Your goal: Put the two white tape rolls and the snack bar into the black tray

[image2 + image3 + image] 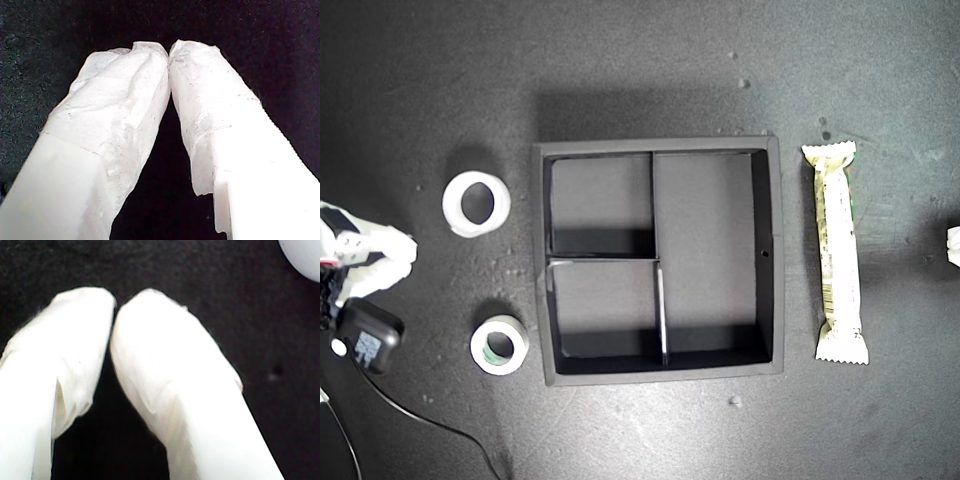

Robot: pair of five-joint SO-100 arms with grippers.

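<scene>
Black tray [768,250]: all three compartments empty. Both white tape rolls [476,203] [499,344] lie beside one rim; snack bar [840,252] beside the opposite. First claw [168,48] and second claw [114,305]: tips closed together, gripping nothing.

Black tray [772,250] at the centre of the exterior view, snack bar [840,252] just beside it at 3 o'clock, one tape roll [476,203] at 9 o'clock, second tape roll [499,345] at 8 o'clock, all outside the tray.
</scene>
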